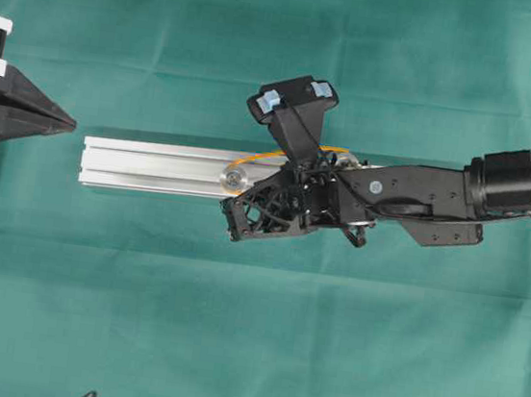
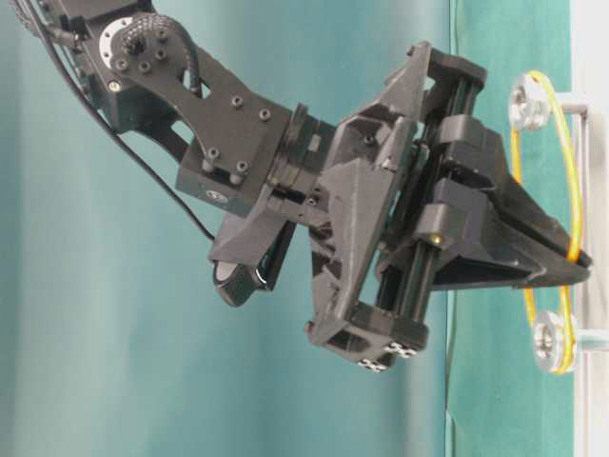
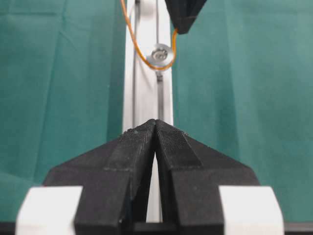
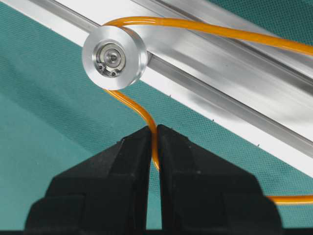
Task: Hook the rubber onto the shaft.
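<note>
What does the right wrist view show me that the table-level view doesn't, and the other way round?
Only the right wrist view: the rubber band curving round the near pulley and passing between the right gripper fingertips, jaws shut on it, with the silver rail lying on green cloth.

Only the table-level view: a second pulley with the band strung between both, and the arm's wrist links.

Both: the orange band, one pulley and the shut right gripper pinching it.

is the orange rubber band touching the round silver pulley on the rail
Touching. The right wrist view shows the rubber band wrapped over the top of the pulley and down to the right gripper, shut on it.
</note>
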Motion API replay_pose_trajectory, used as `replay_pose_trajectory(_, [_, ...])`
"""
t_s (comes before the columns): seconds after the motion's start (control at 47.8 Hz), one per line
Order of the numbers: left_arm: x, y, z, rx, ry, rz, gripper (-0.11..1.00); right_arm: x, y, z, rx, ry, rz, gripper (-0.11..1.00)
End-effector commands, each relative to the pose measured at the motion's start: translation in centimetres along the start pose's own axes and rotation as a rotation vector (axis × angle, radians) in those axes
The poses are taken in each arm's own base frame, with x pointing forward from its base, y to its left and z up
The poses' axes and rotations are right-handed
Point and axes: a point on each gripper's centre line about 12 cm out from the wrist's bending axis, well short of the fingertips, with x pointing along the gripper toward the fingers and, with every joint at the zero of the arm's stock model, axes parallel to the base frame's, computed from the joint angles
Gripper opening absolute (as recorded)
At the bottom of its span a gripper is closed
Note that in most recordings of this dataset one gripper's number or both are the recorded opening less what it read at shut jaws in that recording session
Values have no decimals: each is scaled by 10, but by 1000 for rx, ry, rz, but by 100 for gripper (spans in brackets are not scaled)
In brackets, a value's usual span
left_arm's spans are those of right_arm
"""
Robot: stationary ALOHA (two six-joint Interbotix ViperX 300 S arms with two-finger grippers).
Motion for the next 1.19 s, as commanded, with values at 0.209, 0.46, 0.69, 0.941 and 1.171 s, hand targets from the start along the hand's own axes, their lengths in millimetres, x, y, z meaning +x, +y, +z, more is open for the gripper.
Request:
replay_pose_trajectory(0.209, [-3, 1, 11, 3, -28, 3, 0, -21, 9, 7, 1, -20, 56, 11])
replay_pose_trajectory(0.46, [-3, 1, 11, 2, -28, 3, 0, -22, 10, 8, 2, -20, 56, 79])
replay_pose_trajectory(0.69, [-3, 1, 11, 2, -28, 3, 0, -23, 9, 9, -6, -27, 57, 85])
replay_pose_trajectory(0.941, [-3, 1, 11, 2, -28, 3, 0, -28, 11, 10, -10, -33, 69, 85])
replay_pose_trajectory(1.171, [-3, 1, 11, 3, -28, 3, 0, -53, 16, 17, 4, -48, 116, 85])
